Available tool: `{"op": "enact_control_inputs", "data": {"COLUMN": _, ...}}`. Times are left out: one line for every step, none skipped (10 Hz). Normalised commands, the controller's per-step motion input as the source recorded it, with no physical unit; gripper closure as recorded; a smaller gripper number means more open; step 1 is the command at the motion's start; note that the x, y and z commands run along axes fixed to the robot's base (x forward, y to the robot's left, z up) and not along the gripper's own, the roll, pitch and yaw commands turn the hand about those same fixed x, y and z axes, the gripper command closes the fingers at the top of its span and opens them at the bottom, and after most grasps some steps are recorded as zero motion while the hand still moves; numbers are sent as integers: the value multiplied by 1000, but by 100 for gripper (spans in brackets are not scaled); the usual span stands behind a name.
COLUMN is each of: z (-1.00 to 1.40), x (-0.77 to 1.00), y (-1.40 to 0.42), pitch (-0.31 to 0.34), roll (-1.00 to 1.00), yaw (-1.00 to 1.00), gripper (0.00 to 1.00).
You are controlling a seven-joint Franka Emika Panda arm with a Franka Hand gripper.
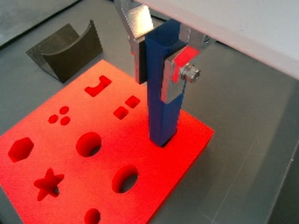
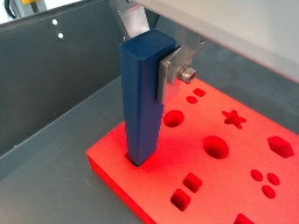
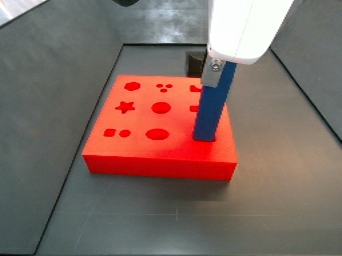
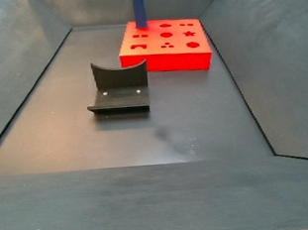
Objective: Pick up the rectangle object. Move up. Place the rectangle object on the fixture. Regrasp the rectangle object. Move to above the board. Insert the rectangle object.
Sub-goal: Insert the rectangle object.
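Tray floor (image 4: 184, 125) — dark grey, walled on all sides, bears everything listed.

Board (image 3: 140, 150) — flat red-orange block near a far corner of the tray in a side view (image 4: 193, 57); top pierced with star, circles, ovals and angular holes.

Fixture (image 4: 119, 90) — dark bracket with a curved scooped top, on its base plate, close to the board; also seen in a wrist view (image 1: 68, 48).

Rectangle object (image 3: 211, 100) — slim blue bar, upright, lower end set into the board's top close to one edge (image 2: 142, 101); also seen at (image 1: 165, 92).

Gripper (image 1: 160, 52) — directly above the board, silver fingers (image 1: 184, 63) pinching the bar's upper part from both sides.
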Motion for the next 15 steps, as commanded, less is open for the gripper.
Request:
{"op": "enact_control_inputs", "data": {"z": -57, "x": 0, "y": -9, "pitch": 0, "roll": 11, "yaw": 0, "gripper": 100}}
{"op": "enact_control_inputs", "data": {"z": -51, "x": 0, "y": -29, "pitch": 0, "roll": 44, "yaw": 0, "gripper": 100}}
{"op": "enact_control_inputs", "data": {"z": -26, "x": 0, "y": -9, "pitch": 67, "roll": 89, "yaw": 0, "gripper": 100}}
{"op": "enact_control_inputs", "data": {"z": -34, "x": 0, "y": 0, "pitch": 154, "roll": 90, "yaw": 0, "gripper": 100}}
{"op": "enact_control_inputs", "data": {"z": -37, "x": 6, "y": 0, "pitch": 140, "roll": 6, "yaw": -43, "gripper": 100}}
{"op": "enact_control_inputs", "data": {"z": -29, "x": 0, "y": 0, "pitch": 86, "roll": 0, "yaw": -37, "gripper": 100}}
{"op": "enact_control_inputs", "data": {"z": -3, "x": 0, "y": 0, "pitch": 9, "roll": 0, "yaw": -3, "gripper": 100}}
{"op": "enact_control_inputs", "data": {"z": 0, "x": 0, "y": 0, "pitch": 0, "roll": -7, "yaw": -6, "gripper": 100}}
{"op": "enact_control_inputs", "data": {"z": -86, "x": 0, "y": 0, "pitch": 0, "roll": 0, "yaw": 0, "gripper": 100}}
{"op": "enact_control_inputs", "data": {"z": -206, "x": 0, "y": 0, "pitch": 0, "roll": 41, "yaw": 0, "gripper": 100}}
{"op": "enact_control_inputs", "data": {"z": -214, "x": 0, "y": 0, "pitch": -4, "roll": 0, "yaw": 0, "gripper": 100}}
{"op": "enact_control_inputs", "data": {"z": -240, "x": -11, "y": 0, "pitch": -56, "roll": 9, "yaw": 0, "gripper": 100}}
{"op": "enact_control_inputs", "data": {"z": -254, "x": -14, "y": 0, "pitch": -79, "roll": 13, "yaw": 0, "gripper": 100}}
{"op": "enact_control_inputs", "data": {"z": -283, "x": 0, "y": -9, "pitch": 0, "roll": 97, "yaw": 0, "gripper": 100}}
{"op": "enact_control_inputs", "data": {"z": -306, "x": 0, "y": 0, "pitch": 120, "roll": 123, "yaw": -31, "gripper": 100}}
